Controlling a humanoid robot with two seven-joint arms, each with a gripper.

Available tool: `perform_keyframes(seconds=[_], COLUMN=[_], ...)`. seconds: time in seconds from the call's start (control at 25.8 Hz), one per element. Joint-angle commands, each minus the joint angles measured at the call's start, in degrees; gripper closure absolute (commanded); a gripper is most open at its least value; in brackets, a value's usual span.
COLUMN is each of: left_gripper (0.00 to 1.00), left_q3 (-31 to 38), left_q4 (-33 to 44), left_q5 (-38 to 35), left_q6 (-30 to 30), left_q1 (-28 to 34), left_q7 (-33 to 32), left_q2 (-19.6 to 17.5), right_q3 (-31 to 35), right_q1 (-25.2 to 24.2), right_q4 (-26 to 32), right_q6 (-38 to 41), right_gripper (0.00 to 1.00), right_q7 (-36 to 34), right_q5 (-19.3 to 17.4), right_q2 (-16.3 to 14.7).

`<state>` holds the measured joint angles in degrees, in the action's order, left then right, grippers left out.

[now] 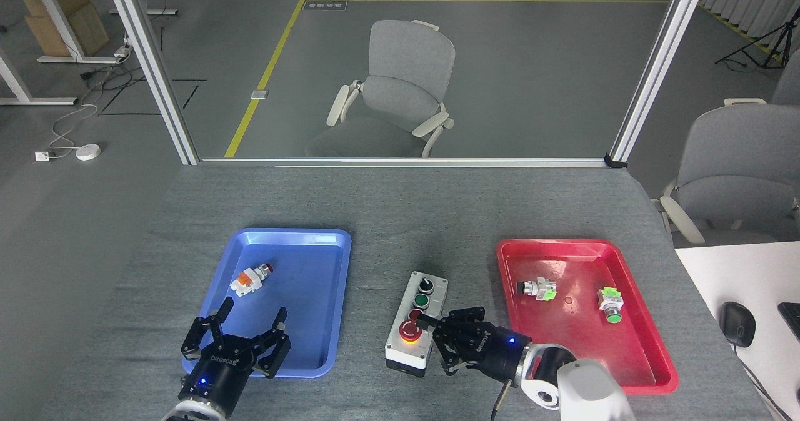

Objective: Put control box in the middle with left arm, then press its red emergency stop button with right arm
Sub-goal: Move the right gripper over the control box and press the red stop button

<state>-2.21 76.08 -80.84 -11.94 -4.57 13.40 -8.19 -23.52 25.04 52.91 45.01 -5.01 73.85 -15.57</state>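
Two grippers in view. Left gripper [249,321] is parked over the near edge of the blue tray [325,283], fingers spread, empty. Control box [416,323] sits mid-table between the trays: light-grey top, black base, row of black knob, green button, red button, red e-stop [409,330]. Right gripper [427,321], fingers together, has its tip at the e-stop, likely pressing.

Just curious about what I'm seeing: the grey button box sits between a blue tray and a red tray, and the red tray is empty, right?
Not quite. The head view shows the control box between the blue tray and the red tray, but the red tray is not empty: two small switch parts lie in it.
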Motion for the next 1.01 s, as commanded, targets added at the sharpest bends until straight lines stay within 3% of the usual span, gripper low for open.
perform_keyframes(seconds=[0.0,0.39,0.85,0.97], left_gripper=[0.02,0.02,0.02,0.02], left_q3=[0.01,0.01,0.01,0.01], left_q4=[-0.15,0.03,0.29,0.38], left_q5=[-0.20,-0.28,-0.28,-0.28], left_q6=[-0.01,-0.01,-0.01,-0.01], left_q1=[0.00,0.00,0.17,0.26], left_q7=[-0.05,-0.13,-0.22,-0.22], left_q2=[0.10,0.10,0.10,0.10], right_q3=[-0.12,-0.04,-0.12,0.84], right_q1=[-0.34,0.19,0.28,0.10], right_q4=[-1.05,-2.37,-6.50,-6.59], right_q6=[-0.01,-0.01,-0.01,-0.01], right_gripper=[1.00,1.00,1.00,1.00], right_q7=[0.18,0.26,0.26,0.09], right_q5=[0.33,0.94,4.72,3.84], right_q2=[0.27,2.21,3.26,3.79])
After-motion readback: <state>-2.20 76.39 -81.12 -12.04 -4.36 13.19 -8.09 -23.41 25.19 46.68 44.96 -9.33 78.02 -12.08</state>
